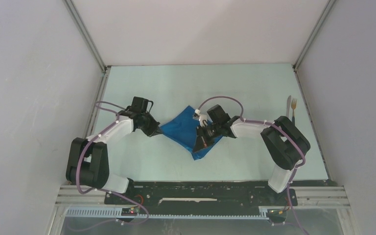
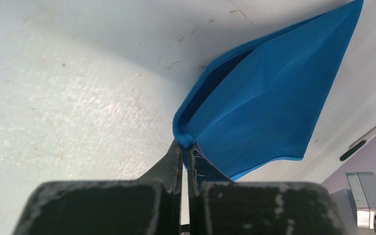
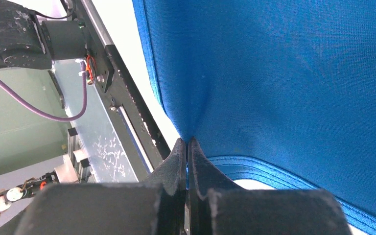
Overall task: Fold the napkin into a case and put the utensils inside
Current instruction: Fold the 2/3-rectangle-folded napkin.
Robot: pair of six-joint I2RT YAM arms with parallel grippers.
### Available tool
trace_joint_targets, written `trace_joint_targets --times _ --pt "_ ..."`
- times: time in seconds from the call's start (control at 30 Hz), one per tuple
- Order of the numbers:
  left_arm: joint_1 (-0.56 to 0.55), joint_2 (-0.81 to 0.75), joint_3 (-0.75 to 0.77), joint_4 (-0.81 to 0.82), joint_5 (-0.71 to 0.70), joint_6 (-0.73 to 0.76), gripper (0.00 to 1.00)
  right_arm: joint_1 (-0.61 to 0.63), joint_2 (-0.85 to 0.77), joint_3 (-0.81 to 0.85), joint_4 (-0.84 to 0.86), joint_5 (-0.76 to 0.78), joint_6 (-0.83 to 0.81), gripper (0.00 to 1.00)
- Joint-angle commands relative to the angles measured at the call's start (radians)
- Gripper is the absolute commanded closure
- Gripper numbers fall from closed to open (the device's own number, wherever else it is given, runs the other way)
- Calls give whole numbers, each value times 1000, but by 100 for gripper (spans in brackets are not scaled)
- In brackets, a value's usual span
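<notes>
Currently left gripper (image 2: 185, 147) and right gripper (image 3: 188, 143) both clamp napkin (image 1: 181, 128) edges; thin pinches might slip, skewing fold.

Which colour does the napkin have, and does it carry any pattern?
The napkin is plain bright blue, no pattern; best seen in the right wrist view.

The napkin (image 3: 284, 73) is pinched between the closed tips of the right gripper (image 3: 187, 147), with the cloth puckered at the grip and spread across the upper right. A black rail (image 3: 122, 98) and a purple cable (image 3: 29, 105) are seen on the left.
</notes>
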Motion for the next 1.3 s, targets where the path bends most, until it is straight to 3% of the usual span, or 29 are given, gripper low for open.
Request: trace_joint_targets --times 0.0,0.23,0.4,0.83,1.27 --pt "48 -64 -11 -54 -93 8 100 40 -1 -11 15 -28 38 100" --pt "117 -206 -107 -113 -154 27 100 145 34 -12 107 -23 120 100" --pt "102 -215 -75 -115 -186 10 100 162 47 -11 171 -42 160 100" --pt "-81 37 220 -332 -405 -198 100 45 58 -77 212 -145 170 100" --pt "-186 300 456 -368 -424 -192 100 -13 83 -109 173 -110 102 100"
